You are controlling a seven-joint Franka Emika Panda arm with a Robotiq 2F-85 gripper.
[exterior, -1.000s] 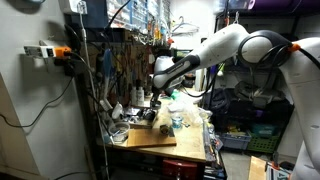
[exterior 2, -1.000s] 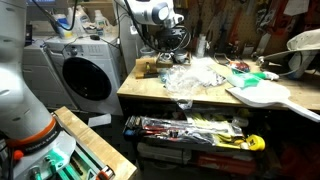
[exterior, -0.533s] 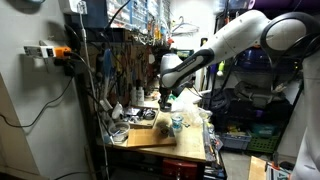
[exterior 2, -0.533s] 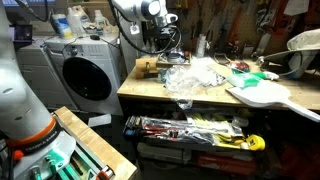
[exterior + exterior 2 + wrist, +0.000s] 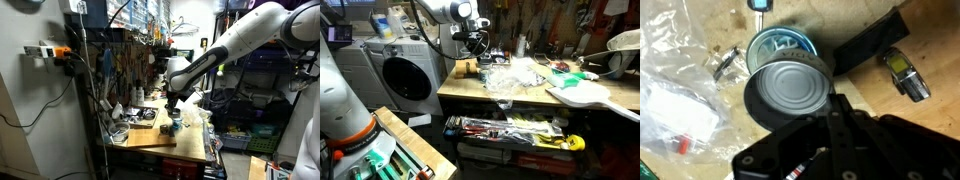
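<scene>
In the wrist view a silver tin can [image 5: 788,95] fills the middle, seen end-on and close to the camera. My gripper [image 5: 832,103] is shut, its dark fingers [image 5: 840,125] meeting at the can's rim, so it looks pinched there. Just beyond the can a round light-blue container [image 5: 778,45] stands on the wooden bench top [image 5: 930,40]. In both exterior views the gripper [image 5: 171,101] [image 5: 477,45] hangs a little above the cluttered bench, over the small container [image 5: 173,125].
Crumpled clear plastic bags [image 5: 675,100] lie beside the can, a black strap-like piece [image 5: 868,45] and a small metal part [image 5: 905,75] on its other side. A washing machine [image 5: 405,75] stands beside the bench [image 5: 520,92], which carries plastic wrap and a white dustpan [image 5: 585,95].
The arm has swung away from the tool wall toward the bench's front edge, carrying the gripper with it. The jaws have stayed shut throughout.
</scene>
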